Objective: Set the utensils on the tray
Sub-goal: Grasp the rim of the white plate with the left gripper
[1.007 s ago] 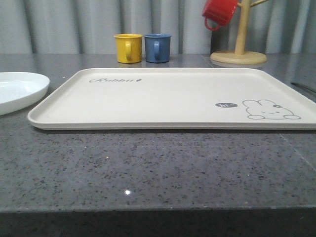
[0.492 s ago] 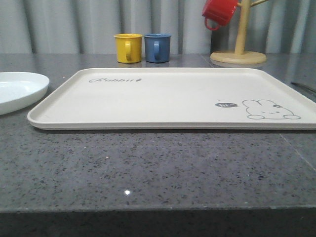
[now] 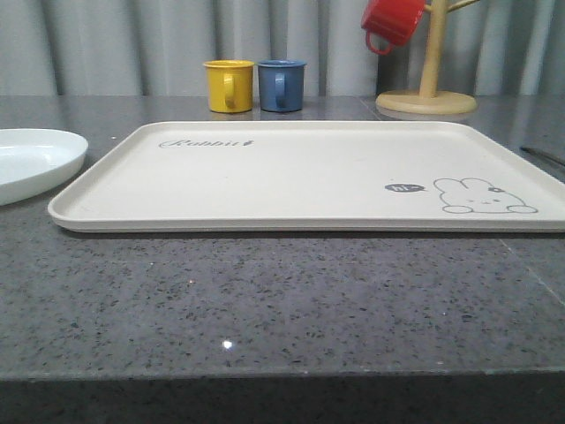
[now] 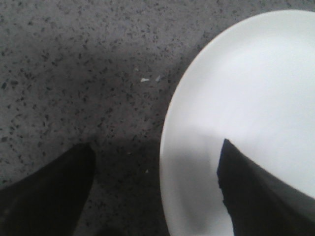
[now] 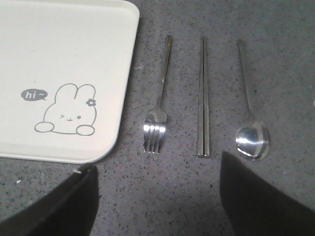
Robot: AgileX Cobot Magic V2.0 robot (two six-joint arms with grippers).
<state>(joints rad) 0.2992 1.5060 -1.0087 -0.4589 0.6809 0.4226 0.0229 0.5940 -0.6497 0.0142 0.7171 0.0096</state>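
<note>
**Inspector:** Tray [image 3: 309, 172] lies flat at the centre of the grey speckled counter [image 3: 265, 300], nothing on it. Script lettering sits toward its 10 o'clock corner, the rabbit drawing toward 4 o'clock.

**Clerk:** And to its left?

**Inspector:** Plate [image 3: 31, 159], at the tray's 9 o'clock, near but apart from the rim. In the left wrist view the left gripper [image 4: 155, 196] hangs over the plate's edge, jaws spread wide, one finger above the counter and one above the plate [image 4: 246, 98], holding nothing.

**Clerk:** Behind the tray?

**Inspector:** At 12 o'clock, a yellow mug [image 3: 229, 86] just beside a blue mug [image 3: 282, 85]. At 1 o'clock, a wooden mug stand [image 3: 428, 88] with a red mug [image 3: 393, 22] hung on it.

**Clerk:** The cutlery?

**Inspector:** In the right wrist view, off the tray [image 5: 64, 73], beside its rabbit corner: fork [image 5: 160, 105], chopsticks [image 5: 204, 98], spoon [image 5: 250, 113], lying parallel and apart. The right gripper [image 5: 157, 196] hovers over them, jaws wide, empty.
</note>
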